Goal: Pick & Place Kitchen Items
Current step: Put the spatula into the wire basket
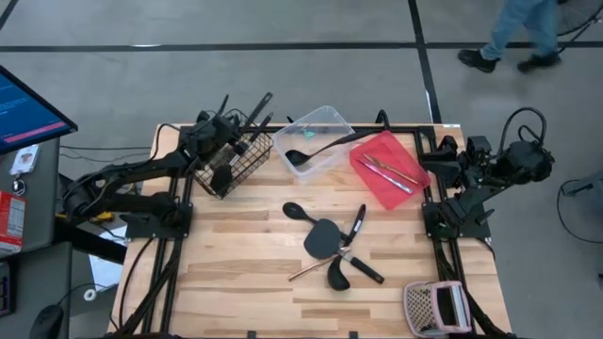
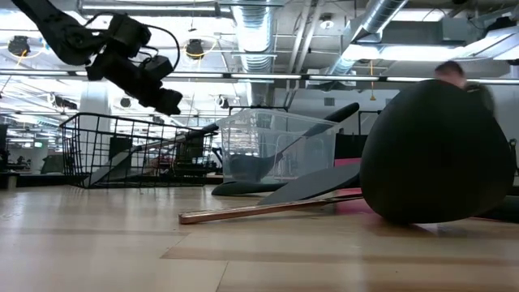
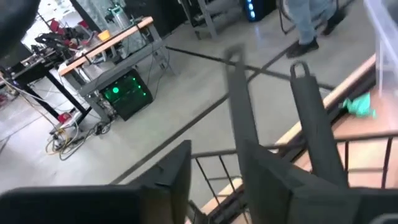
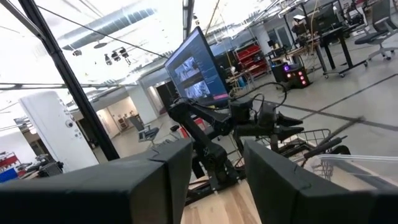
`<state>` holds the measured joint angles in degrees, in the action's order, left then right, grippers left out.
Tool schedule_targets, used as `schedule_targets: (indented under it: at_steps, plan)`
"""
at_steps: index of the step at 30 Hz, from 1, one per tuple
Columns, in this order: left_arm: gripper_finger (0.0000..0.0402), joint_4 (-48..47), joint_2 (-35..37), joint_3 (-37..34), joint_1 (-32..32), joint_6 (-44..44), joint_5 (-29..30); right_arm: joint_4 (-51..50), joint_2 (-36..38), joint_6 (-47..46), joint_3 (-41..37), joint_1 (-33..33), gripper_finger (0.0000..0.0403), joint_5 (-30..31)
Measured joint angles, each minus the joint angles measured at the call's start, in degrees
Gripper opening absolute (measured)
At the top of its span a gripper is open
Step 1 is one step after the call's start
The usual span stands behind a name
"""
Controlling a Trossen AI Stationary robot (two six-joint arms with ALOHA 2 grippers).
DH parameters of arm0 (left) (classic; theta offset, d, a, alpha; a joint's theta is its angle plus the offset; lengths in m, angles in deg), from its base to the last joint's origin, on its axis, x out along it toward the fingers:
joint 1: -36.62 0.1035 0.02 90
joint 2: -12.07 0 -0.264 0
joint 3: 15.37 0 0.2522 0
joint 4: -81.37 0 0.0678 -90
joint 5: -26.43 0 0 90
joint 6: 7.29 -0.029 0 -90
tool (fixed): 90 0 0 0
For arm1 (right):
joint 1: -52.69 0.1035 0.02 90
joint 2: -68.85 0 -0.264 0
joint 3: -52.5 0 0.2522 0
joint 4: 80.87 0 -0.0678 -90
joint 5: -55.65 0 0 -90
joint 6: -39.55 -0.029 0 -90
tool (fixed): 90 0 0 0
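Across the middle of the frame, seen from above, spreads the pale butcher-block table point(image 1: 236, 273), its planks banded light and dark, on a grey concrete floor where a person point(image 1: 513, 33) walks at upper right. At the table's upper left sits the black wire basket point(image 1: 240, 160), several dark utensil handles point(image 1: 256, 108) poking out of it. The left gripper point(image 1: 226, 132) hangs just over the basket's rim; from its wrist camera the fingers point(image 3: 161, 180) stand apart with nothing between them. Upper centre holds a clear plastic tub point(image 1: 325, 122) with a black ladle point(image 1: 316, 151) inside; beside it a red tray point(image 1: 403, 184) carries one thin silver piece and one gold-coloured one. Black matte spatulas and spoons point(image 1: 325, 240) lie heaped mid-table. The right gripper point(image 1: 450, 155) waits at the right edge, its fingers parted and empty.
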<state>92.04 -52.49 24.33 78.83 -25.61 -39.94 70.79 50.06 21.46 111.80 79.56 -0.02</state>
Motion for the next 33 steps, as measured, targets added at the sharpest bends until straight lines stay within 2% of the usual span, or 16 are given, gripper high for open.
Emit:
schedule_targets:
  at_steps: [6,12,18,21,28,33]
  plan:
    - [0.019,0.0,5.1,0.0,-2.3,1.7,0.0,0.0,0.0,0.0,0.0,0.0,0.0143,0.0]
    - [0.0217,0.1,14.0,0.0,-7.5,13.2,-0.3,-1.2,0.0,0.0,0.0,0.0,0.0143,0.1]
    - [0.0214,0.1,20.5,1.0,-14.5,26.9,-10.2,-4.0,-0.4,-2.2,0.0,-0.1,0.0147,6.4]
    - [0.0216,0.0,20.7,2.7,-20.0,27.8,-12.7,-5.1,-0.7,-3.8,0.0,-0.1,0.0159,9.4]
    - [0.0228,0.1,16.7,8.2,-33.0,27.4,-12.9,-5.2,-3.3,-4.5,0.0,-0.8,0.0192,11.8]
    - [0.0228,-6.6,11.8,11.5,-40.9,29.1,-12.6,-6.3,-6.6,-5.6,0.0,-1.9,0.0194,12.3]
